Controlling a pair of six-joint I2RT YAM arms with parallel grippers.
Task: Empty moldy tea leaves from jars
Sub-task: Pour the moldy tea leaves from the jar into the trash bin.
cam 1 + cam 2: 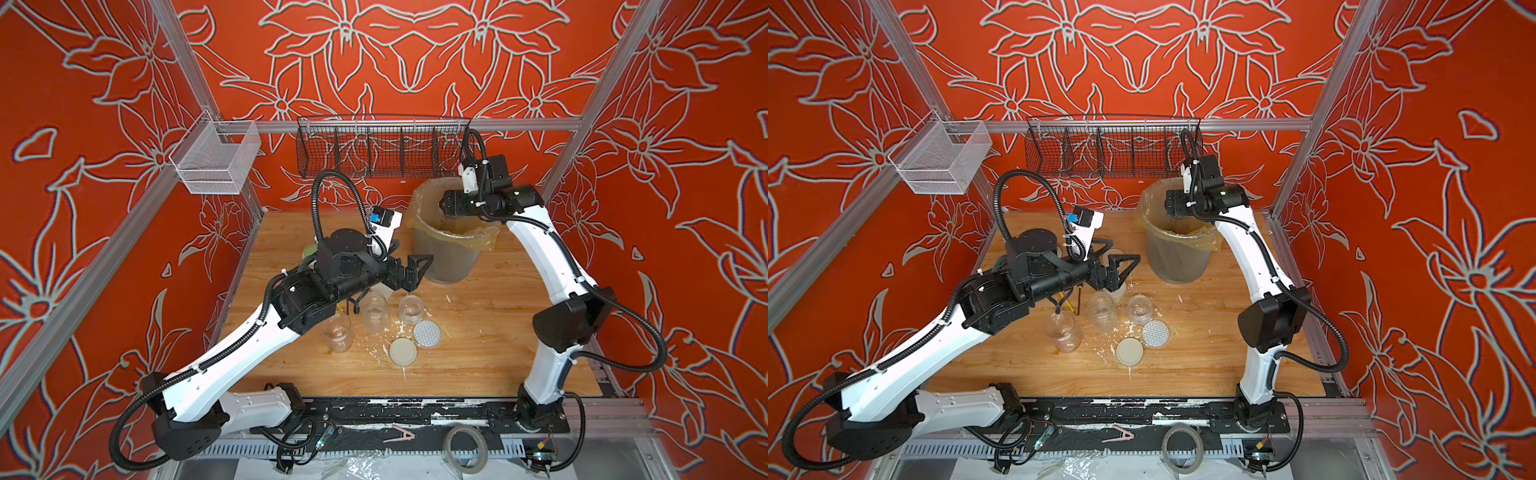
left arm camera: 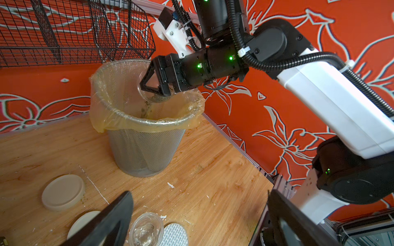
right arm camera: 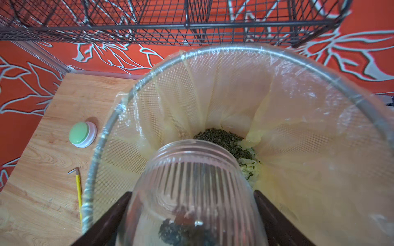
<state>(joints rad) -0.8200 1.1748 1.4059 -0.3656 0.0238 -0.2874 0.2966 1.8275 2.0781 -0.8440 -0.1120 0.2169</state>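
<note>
My right gripper (image 2: pixel 149 84) (image 3: pixel 191 213) is shut on a clear ribbed jar (image 3: pixel 191 187), tipped mouth-down inside the lined grey bin (image 1: pixel 451 257) (image 3: pixel 277 53). Dark tea leaves (image 3: pixel 223 141) lie at the bottom of the liner, and a small clump (image 3: pixel 174 233) still clings inside the held jar. Three open jars (image 1: pixel 337 330) (image 1: pixel 374 311) (image 1: pixel 411 308) stand on the wooden table, looking empty. My left gripper (image 1: pixel 409 272) (image 2: pixel 200 223) hovers open above them, holding nothing. A cream lid (image 1: pixel 403 351) and a grey-dotted lid (image 1: pixel 427 333) lie beside the jars.
Two more cream lids (image 2: pixel 63 191) (image 2: pixel 83 223) lie near the left gripper. A green-topped round cap (image 3: pixel 82 134) and a yellow-handled hex key (image 3: pixel 78 191) sit left of the bin. A black wire basket (image 1: pixel 382 149) hangs behind it, and a white mesh basket (image 1: pixel 216 162) on the left rail.
</note>
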